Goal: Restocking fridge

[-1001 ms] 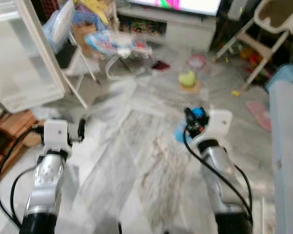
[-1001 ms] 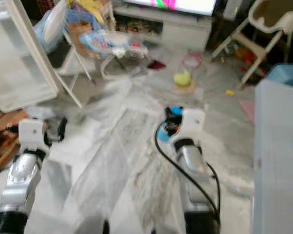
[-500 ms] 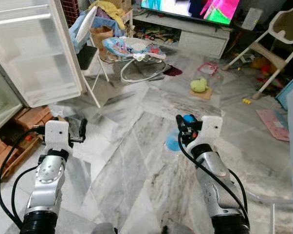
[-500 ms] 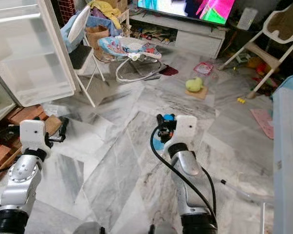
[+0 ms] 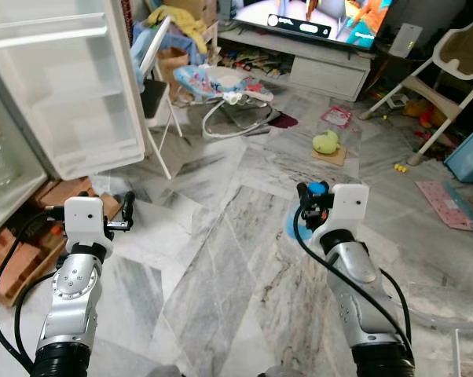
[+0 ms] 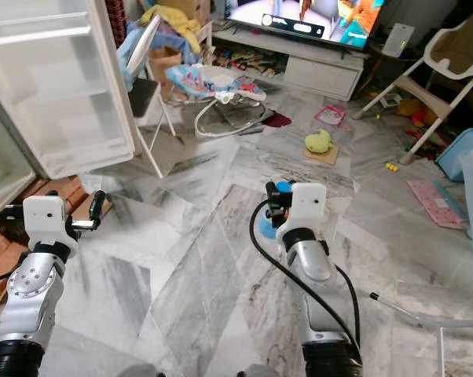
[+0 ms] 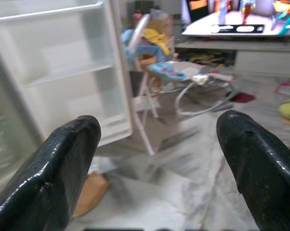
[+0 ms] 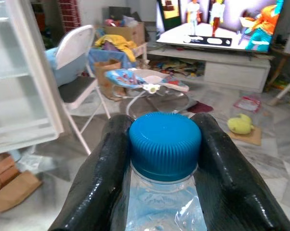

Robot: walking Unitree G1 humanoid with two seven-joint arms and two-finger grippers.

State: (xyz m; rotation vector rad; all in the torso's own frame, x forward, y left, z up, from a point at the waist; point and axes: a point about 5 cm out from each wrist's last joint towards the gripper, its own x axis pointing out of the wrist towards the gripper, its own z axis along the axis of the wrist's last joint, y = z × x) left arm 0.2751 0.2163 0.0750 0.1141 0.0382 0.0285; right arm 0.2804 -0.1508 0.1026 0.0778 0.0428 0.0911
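We've got the right gripper [image 8: 162, 159] clamped on a water bottle [image 8: 164, 202] w/ blue cap [image 8: 164, 144], fingers either side of the neck, held out over the marble floor [image 5: 221, 267]. Left gripper [image 7: 159, 159] spread wide, nothing in it, pointing toward the open fridge door [image 5: 71, 86] w/ white shelves. Fridge interior at far left, contents too blurry to call. Folding chair [image 6: 142, 94] stands just beside the door.
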